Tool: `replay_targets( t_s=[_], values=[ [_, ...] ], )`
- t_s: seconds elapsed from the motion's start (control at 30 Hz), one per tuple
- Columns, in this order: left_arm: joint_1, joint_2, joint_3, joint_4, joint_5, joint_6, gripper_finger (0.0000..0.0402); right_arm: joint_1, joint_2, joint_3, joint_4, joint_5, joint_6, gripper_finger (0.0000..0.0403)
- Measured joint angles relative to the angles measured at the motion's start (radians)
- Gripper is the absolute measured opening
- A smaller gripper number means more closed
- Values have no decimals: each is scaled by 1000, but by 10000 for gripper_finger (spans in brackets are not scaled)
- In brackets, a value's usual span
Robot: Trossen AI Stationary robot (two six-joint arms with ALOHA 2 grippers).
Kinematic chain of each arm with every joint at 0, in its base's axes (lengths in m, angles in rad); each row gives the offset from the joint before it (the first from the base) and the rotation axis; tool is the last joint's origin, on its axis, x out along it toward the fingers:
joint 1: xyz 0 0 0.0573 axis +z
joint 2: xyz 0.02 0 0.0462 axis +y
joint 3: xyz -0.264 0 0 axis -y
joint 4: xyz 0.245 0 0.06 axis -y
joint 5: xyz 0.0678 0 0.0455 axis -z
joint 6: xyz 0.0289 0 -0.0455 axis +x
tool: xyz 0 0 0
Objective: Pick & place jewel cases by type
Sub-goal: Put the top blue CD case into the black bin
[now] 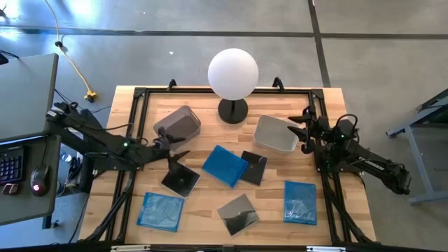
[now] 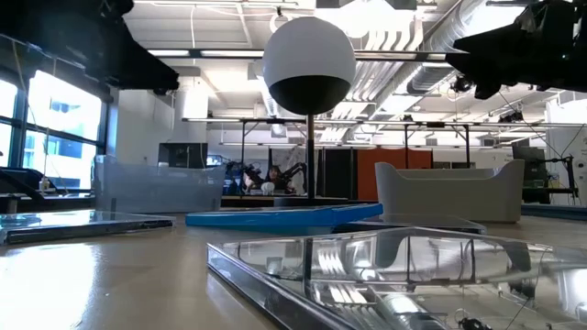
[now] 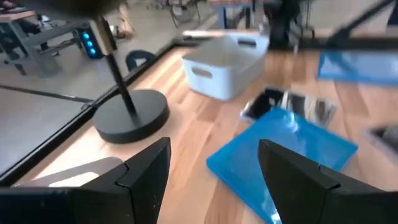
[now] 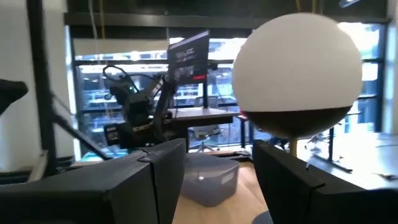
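Six jewel cases lie flat on the wooden table. Blue ones lie at the centre [image 1: 225, 165], near left [image 1: 161, 211] and near right [image 1: 300, 201]. Dark ones lie right of centre [image 1: 253, 168], left of centre [image 1: 180, 182] and at the near middle [image 1: 238, 213]. My left gripper [image 1: 182, 149] hovers open by the left grey bin [image 1: 178, 122]; its wrist view shows the centre blue case [image 3: 283, 149] ahead of its open fingers [image 3: 146, 177]. My right gripper [image 1: 298, 131] stands open beside the right grey bin [image 1: 275, 133], holding nothing.
A lamp with a white globe [image 1: 233, 73] and a black round foot [image 1: 233, 110] stands at the far middle, between the two bins. A black frame [image 1: 133, 126] runs along the table's edges. A desk with a keyboard and mouse [image 1: 38, 175] stands off the table's left.
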Motion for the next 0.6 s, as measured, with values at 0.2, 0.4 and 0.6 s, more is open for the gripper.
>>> replay_targets(
  t_s=[0.2, 0.4, 0.6],
  values=[
    [0, 224, 124, -59, -1, 51, 241, 79, 76, 0, 0, -20, 21, 181],
    [12, 386, 241, -165, 0, 92, 241, 219, 253, 0, 156, 90, 16, 181],
    [157, 446, 278, -196, 6, -51, 241, 376, 483, 91, 234, 171, -27, 181]
  ],
)
